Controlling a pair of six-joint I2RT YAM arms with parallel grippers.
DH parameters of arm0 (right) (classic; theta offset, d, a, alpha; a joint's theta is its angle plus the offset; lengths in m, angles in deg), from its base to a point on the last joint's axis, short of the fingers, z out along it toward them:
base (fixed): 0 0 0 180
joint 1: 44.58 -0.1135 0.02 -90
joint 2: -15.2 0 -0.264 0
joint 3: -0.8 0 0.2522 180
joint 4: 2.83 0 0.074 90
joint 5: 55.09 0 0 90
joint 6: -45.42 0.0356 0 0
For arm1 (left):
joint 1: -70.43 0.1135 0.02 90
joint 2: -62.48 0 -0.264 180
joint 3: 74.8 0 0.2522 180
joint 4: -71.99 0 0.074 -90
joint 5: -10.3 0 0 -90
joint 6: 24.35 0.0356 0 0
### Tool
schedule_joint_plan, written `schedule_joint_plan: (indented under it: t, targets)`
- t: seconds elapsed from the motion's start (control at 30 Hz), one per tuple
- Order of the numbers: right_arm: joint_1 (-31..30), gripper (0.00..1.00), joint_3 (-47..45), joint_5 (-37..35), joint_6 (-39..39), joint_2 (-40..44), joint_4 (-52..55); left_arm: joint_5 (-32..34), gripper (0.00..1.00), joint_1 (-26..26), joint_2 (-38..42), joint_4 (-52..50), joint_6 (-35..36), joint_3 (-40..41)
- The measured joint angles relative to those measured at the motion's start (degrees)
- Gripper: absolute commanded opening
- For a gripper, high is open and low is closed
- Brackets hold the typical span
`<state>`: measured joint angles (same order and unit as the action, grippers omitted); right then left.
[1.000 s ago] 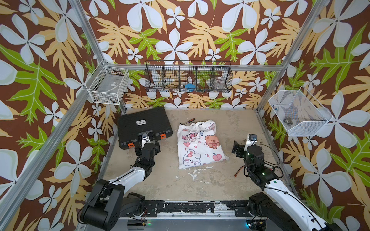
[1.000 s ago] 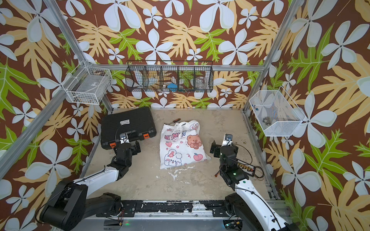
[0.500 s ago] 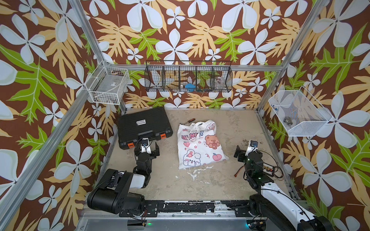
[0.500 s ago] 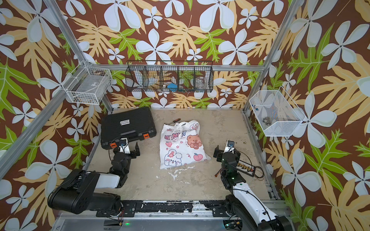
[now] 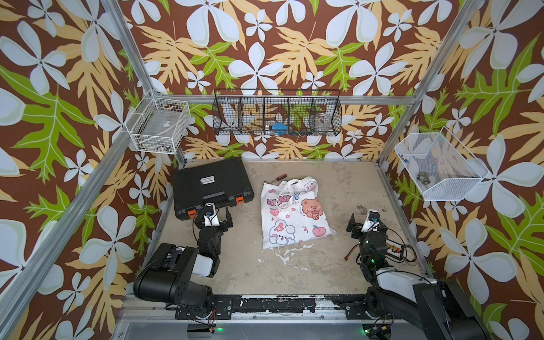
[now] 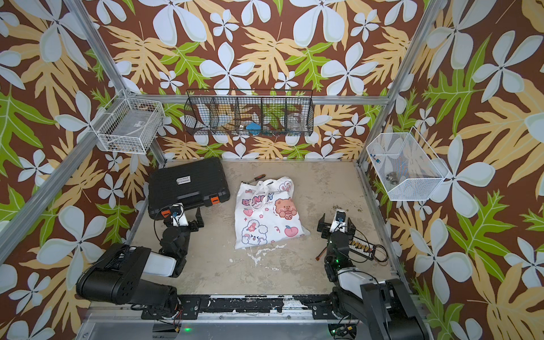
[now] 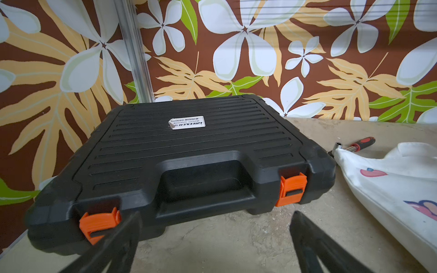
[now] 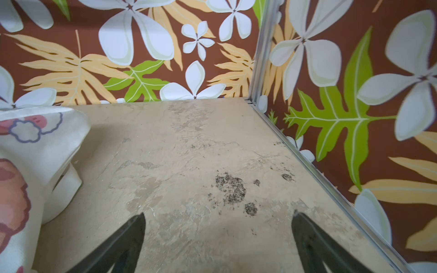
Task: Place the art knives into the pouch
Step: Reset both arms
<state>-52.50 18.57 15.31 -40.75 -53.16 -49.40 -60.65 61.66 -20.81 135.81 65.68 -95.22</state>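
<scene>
Presently one soft white cloth pouch (image 5: 294, 215), cartoon-printed, lies flat on the mottled surface (image 5: 338, 188) beside one ribbed black plastic case (image 5: 210, 185) with two orange latches (image 7: 292, 189). Left end effector (image 7: 216, 214) and right end effector (image 8: 218, 212) both gape wide, empty.

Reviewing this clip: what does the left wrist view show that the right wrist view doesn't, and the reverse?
Only the left wrist view: the closed black tool case with its orange latches, and a red-and-black-handled tool lying by the pouch.
Only the right wrist view: dark stains on the table, and the pouch's strap handle.
Both: an edge of the pouch, bare table, floral walls. Each also shows its own arm's gripper, the left gripper and the right gripper, open and empty.
</scene>
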Motion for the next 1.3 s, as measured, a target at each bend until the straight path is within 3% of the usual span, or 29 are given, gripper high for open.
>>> schedule_joint_plan:
  t: [0.13,0.33,0.6,1.13,1.3]
  targets:
    - [0.0,1.0,0.76,1.36,-1.77,-3.69,-5.84,0.37,1.0,0.0,0.13,-0.15,-0.28,-0.04]
    - [0.09,1.0,-0.79,2.86,-4.52,-18.71,-19.1,0.5,1.0,0.0,0.13,-0.22,-0.52,-0.04]
    - [3.65,1.0,5.27,10.36,-4.66,-16.74,-14.71,0.57,1.0,0.0,0.13,-0.24,-0.81,-0.04]
    - [4.76,1.0,0.57,15.54,-4.24,-15.5,-18.56,0.57,1.0,0.0,0.13,-0.24,-0.83,-0.04]
    - [5.88,1.0,6.4,18.84,-4.26,-16.65,-14.19,0.59,1.0,0.0,0.13,-0.24,-0.83,-0.04]
